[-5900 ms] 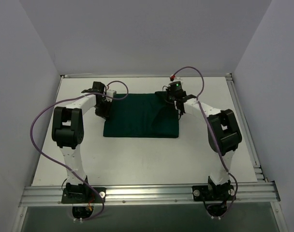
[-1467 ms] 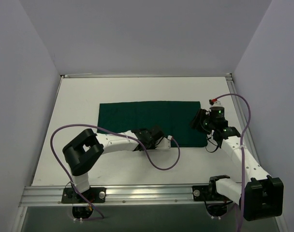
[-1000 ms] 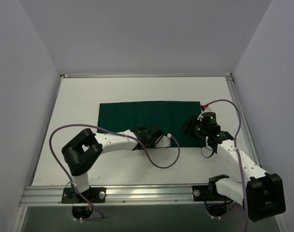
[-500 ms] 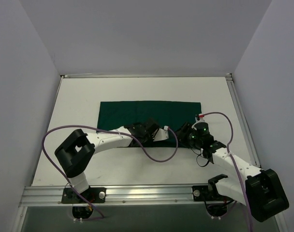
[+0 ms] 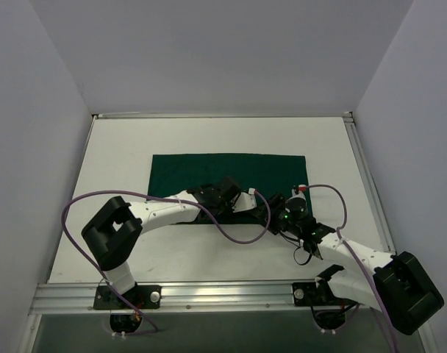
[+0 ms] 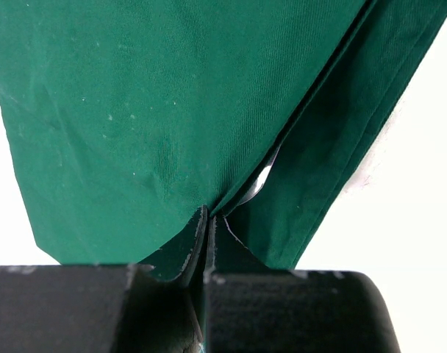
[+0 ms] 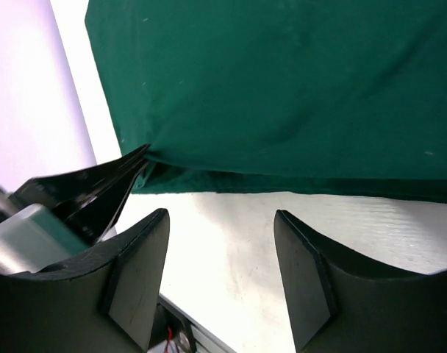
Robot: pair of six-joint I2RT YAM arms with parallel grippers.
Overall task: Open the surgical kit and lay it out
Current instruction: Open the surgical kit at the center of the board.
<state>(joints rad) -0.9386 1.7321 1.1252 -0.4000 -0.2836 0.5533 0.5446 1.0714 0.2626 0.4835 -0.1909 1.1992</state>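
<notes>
In the left gripper (image 6: 206, 224), the near edge of the green cloth (image 5: 209, 169) is pinched tight. The cloth is spread on the table (image 5: 120, 147), long from left to right, just past both grippers. The right gripper (image 7: 217, 219) is held open and empty, close beside the left one.

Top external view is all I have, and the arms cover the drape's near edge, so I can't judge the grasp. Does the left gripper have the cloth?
Observer: Yes. The left wrist view shows the left gripper shut on a fold of the green drape.
Operator: And the right one?
Observer: The right gripper is open, with nothing between its jaws. The drape's edge lies just ahead of it.
Operator: Any instruments showing?
Observer: Only a silver glint between the cloth layers beside the left pinch. I can't tell which tool it is.
</notes>
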